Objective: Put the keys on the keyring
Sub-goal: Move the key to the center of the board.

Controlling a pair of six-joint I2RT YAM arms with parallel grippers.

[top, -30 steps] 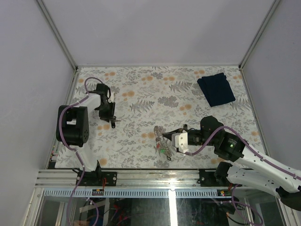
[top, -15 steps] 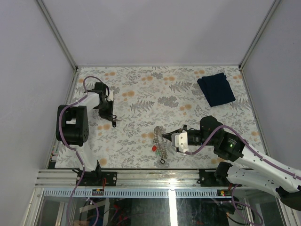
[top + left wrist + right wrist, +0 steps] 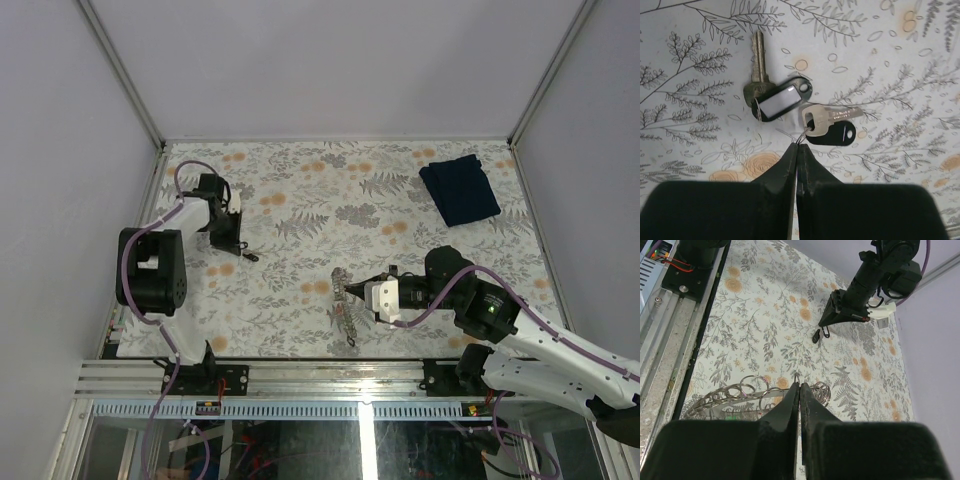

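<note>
Still at full length, the keyring (image 3: 346, 312) trails from the pinching right hand (image 3: 799, 387) at the front of the counter (image 3: 300, 180). The left hand (image 3: 796, 150) nips the keys (image 3: 816, 119), well apart. Next, likely: bringing them together.

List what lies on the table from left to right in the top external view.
First the keys → keyring → dark blue cloth. The left hand overlaps the keys and the right hand overlaps the keyring, so neither is placed.
</note>
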